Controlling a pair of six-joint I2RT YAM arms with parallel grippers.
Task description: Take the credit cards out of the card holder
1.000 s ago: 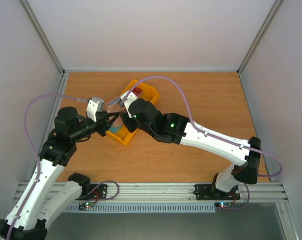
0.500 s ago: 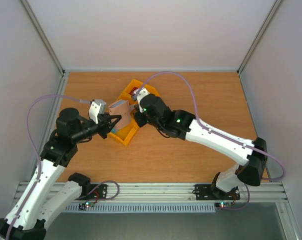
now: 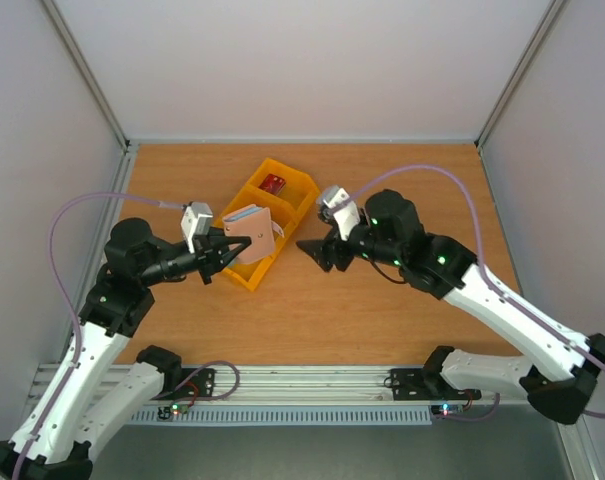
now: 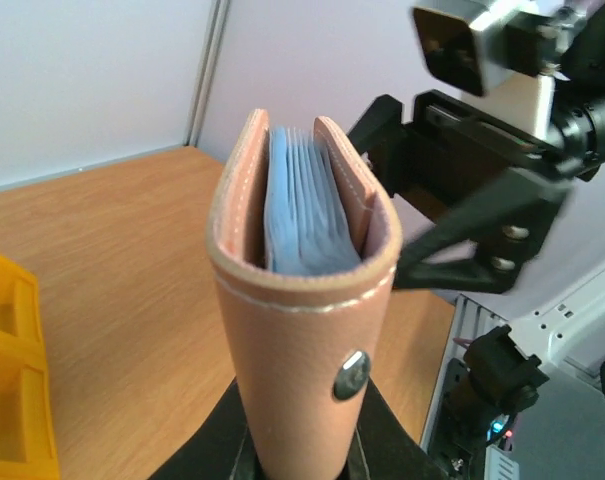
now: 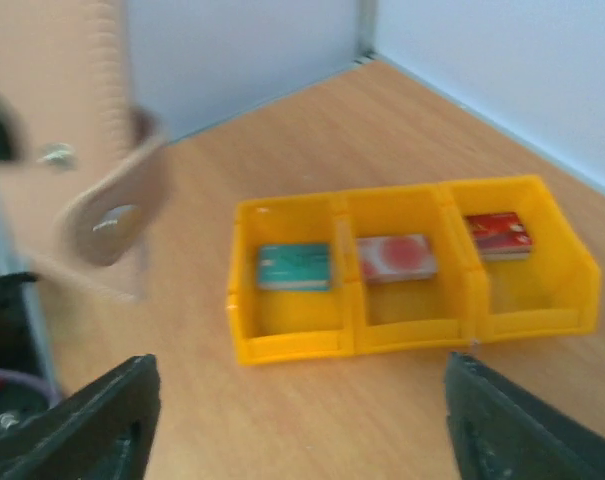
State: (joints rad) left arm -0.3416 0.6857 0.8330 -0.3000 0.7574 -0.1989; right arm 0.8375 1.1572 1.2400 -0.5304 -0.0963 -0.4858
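Observation:
The taupe-brown card holder (image 3: 253,230) stands upright over the near end of the yellow tray, with my left gripper (image 3: 228,249) shut on its lower end. In the left wrist view the card holder (image 4: 300,330) shows pale blue pockets inside, and the left gripper (image 4: 300,458) clamps its base. Three credit cards lie in the tray, one per compartment: teal (image 5: 294,267), whitish-pink with a red blotch (image 5: 396,257), dark red (image 5: 498,232). My right gripper (image 3: 315,250) hangs open and empty just right of the tray; in its own view the right gripper (image 5: 297,430) faces the tray's front.
The yellow three-compartment tray (image 3: 290,183) lies diagonally at mid-table; its front wall (image 5: 294,346) faces the right wrist camera. Bare wooden tabletop (image 3: 402,190) spreads to the right and back. Grey walls enclose the table on three sides.
My right gripper has pulled back from over the tray to its right side and now stands open. The left gripper still holds the card holder, shifted slightly right.

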